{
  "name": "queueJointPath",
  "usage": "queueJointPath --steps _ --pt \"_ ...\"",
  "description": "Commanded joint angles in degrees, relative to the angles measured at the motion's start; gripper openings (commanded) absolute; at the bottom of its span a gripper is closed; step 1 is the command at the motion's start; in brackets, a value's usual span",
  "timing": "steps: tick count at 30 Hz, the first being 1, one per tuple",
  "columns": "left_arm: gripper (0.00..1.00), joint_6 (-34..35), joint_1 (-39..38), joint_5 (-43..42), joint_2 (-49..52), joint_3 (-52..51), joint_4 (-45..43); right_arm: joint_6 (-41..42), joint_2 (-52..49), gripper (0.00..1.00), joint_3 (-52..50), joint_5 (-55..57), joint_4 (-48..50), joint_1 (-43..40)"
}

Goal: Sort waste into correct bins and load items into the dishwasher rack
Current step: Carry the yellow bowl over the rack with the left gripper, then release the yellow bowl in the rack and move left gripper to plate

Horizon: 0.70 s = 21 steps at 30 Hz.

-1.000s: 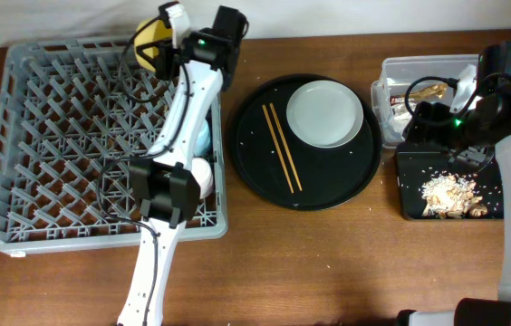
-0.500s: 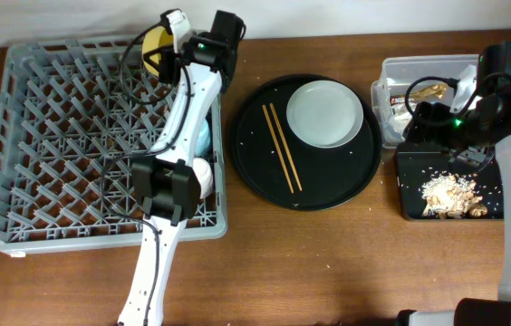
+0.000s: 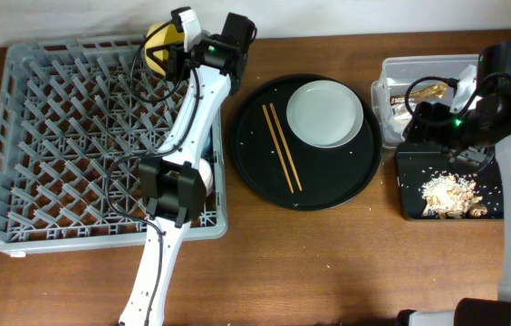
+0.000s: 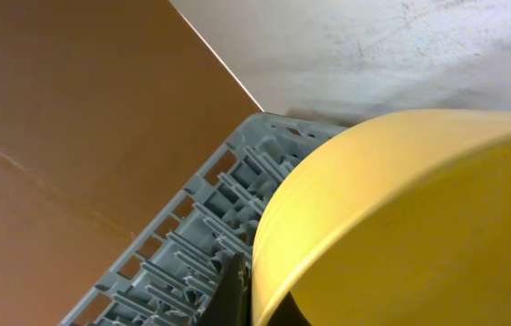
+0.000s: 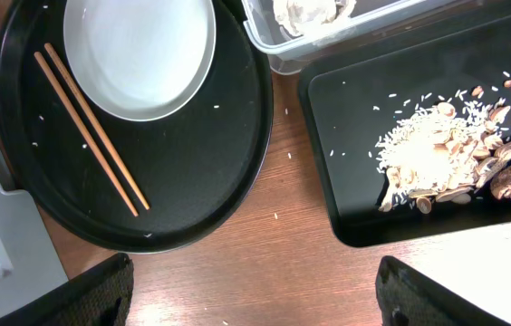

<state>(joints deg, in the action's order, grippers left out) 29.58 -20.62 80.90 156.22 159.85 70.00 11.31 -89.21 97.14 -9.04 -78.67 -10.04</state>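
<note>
My left gripper [image 3: 178, 45] is shut on the rim of the yellow bowl [image 3: 158, 43], held on edge over the back right corner of the grey rack [image 3: 56, 145]. In the left wrist view the bowl [image 4: 400, 217] fills the lower right of the frame. A pinkish-white cup [image 3: 203, 174] sits in the rack. The grey plate [image 3: 325, 112] and two chopsticks [image 3: 282, 147] lie on the round black tray [image 3: 328, 186]. My right gripper [image 3: 423, 127] is open and empty, above the table between that tray and the black bin [image 3: 407, 204] holding food scraps [image 3: 450, 192].
The clear tub [image 3: 391, 68] at the back right holds a gold-brown wrapper [image 3: 426, 91] and white tissue [image 5: 305, 11]. The right wrist view shows the plate [image 5: 138, 50], chopsticks [image 5: 92, 131] and scraps [image 5: 446, 158]. Rice grains are scattered on the round tray and the table.
My left gripper has moved a little right with the yellow bowl in it. The right arm has not moved.
</note>
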Motion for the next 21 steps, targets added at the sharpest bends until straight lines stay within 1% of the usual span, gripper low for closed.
queueJointPath --steps 1,4,11,13,14,15,16,18,20,21 --pt "0.0 -0.3 0.0 1.9 1.6 0.2 -0.1 -0.6 -0.2 0.86 -0.5 0.7 0.0 -0.1" --pt "0.0 -0.3 0.0 -0.8 2.8 0.2 -0.2 -0.6 -0.2 0.86 -0.5 0.7 0.0 -0.1" --pt "0.0 -0.8 -1.5 -1.0 4.9 0.2 0.0 -0.6 -0.2 0.87 -0.5 0.8 0.0 -0.1" --pt "0.01 -0.8 -2.2 -1.0 4.9 0.2 1.7 -0.6 -0.2 0.86 -0.5 0.8 0.0 -0.1" --pt "0.08 -0.8 -2.8 -1.0 4.9 0.2 2.5 -0.6 -0.2 0.87 -0.5 0.8 0.0 -0.1" --pt "0.25 -0.9 -3.5 -1.0 4.9 0.2 3.5 -0.6 -0.2 0.87 -0.5 0.8 0.0 -0.1" --pt "0.56 -1.0 -4.4 -1.0 4.9 0.2 5.2 -0.6 -0.2 0.87 -0.5 0.7 0.0 -0.1" --pt "0.7 -1.0 -5.6 -1.0 4.9 0.2 7.4 -0.6 -0.2 0.87 -0.5 0.7 0.0 -0.1" --pt "0.77 -1.0 -6.6 -3.2 4.8 0.2 9.3 -0.6 -0.2 0.86 -0.5 0.8 0.0 -0.1" --pt "0.79 -1.0 -7.2 -7.6 4.5 0.6 11.1 -0.6 -0.2 0.87 -0.5 0.7 0.0 -0.1"
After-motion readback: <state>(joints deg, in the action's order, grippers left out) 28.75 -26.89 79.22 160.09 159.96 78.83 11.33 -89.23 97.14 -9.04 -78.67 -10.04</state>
